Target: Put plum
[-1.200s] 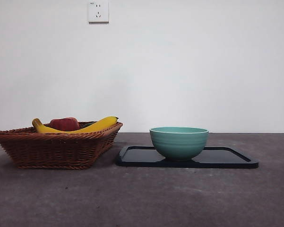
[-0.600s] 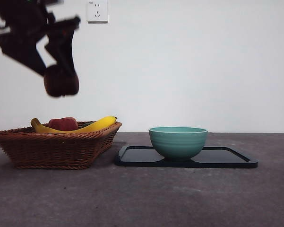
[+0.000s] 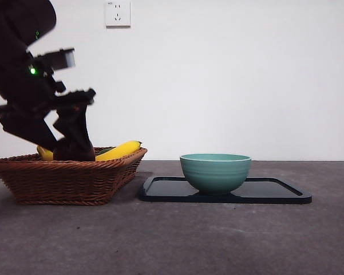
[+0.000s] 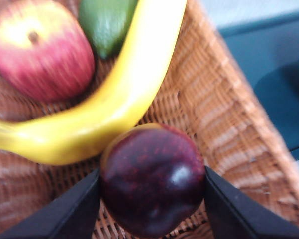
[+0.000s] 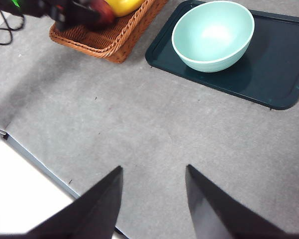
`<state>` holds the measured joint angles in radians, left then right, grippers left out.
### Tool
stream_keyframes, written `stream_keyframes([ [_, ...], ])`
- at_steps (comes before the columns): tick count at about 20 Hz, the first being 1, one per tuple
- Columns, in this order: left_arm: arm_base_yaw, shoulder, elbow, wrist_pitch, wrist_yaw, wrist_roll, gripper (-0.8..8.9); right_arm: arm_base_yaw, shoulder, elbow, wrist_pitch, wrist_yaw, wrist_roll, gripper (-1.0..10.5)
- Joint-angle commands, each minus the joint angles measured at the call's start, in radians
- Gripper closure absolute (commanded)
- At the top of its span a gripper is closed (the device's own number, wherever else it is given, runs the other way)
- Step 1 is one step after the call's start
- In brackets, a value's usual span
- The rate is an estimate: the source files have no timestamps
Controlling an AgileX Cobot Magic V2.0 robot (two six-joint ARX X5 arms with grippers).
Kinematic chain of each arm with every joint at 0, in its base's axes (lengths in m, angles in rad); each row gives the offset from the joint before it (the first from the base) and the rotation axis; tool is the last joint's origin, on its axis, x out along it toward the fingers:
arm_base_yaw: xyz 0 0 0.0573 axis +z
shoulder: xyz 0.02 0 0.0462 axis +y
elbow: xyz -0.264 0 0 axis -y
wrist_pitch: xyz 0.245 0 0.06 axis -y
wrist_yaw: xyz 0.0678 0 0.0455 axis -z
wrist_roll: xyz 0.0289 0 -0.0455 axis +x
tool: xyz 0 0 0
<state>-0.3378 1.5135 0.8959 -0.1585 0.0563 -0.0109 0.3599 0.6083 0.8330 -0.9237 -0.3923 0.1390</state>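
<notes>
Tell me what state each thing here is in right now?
Plum: gripped, low over the basket.
Left end effector: shut on the plum.
Right end effector: open, empty, above bare table.
Basket: holds a banana, apple, green fruit.
Bowl: upright, empty, on the tray.

plum in basket, bowl on tray

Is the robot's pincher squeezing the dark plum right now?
Touching. In the left wrist view, both black jaws of the left gripper press flush against the sides of the plum, with no gap, low inside the basket.
</notes>
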Motion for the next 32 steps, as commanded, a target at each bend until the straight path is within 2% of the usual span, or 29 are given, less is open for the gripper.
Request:
stream_keyframes([
  [1,-0.003,0.054,0.004,0.025,0.004,0.03,6.0,0.005,0.004,0.007,0.01,0.001,0.011,7.4],
  [7,-0.003,0.092,0.004,0.024,0.004,0.056,5.78,0.005,0.004,0.007,0.011,0.001,0.011,7.4],
  [10,-0.003,0.092,0.004,0.023,0.004,0.054,4.14,0.005,0.004,0.007,0.011,0.001,0.011,7.4],
  [18,-0.006,-0.002,0.029,0.011,0.004,0.039,4.07,0.005,0.004,0.007,0.011,0.001,0.01,7.4],
  [21,-0.01,-0.082,0.042,-0.005,0.005,0.002,4.07,0.005,0.004,0.007,0.011,0.001,0.01,7.4],
  [29,-0.044,-0.327,0.042,-0.144,0.287,-0.069,4.09,0.005,0.004,0.007,0.011,0.001,0.01,7.4],
  [32,-0.057,-0.404,0.042,-0.239,0.321,-0.069,4.08,0.005,0.004,0.007,0.011,0.001,0.01,7.4],
])
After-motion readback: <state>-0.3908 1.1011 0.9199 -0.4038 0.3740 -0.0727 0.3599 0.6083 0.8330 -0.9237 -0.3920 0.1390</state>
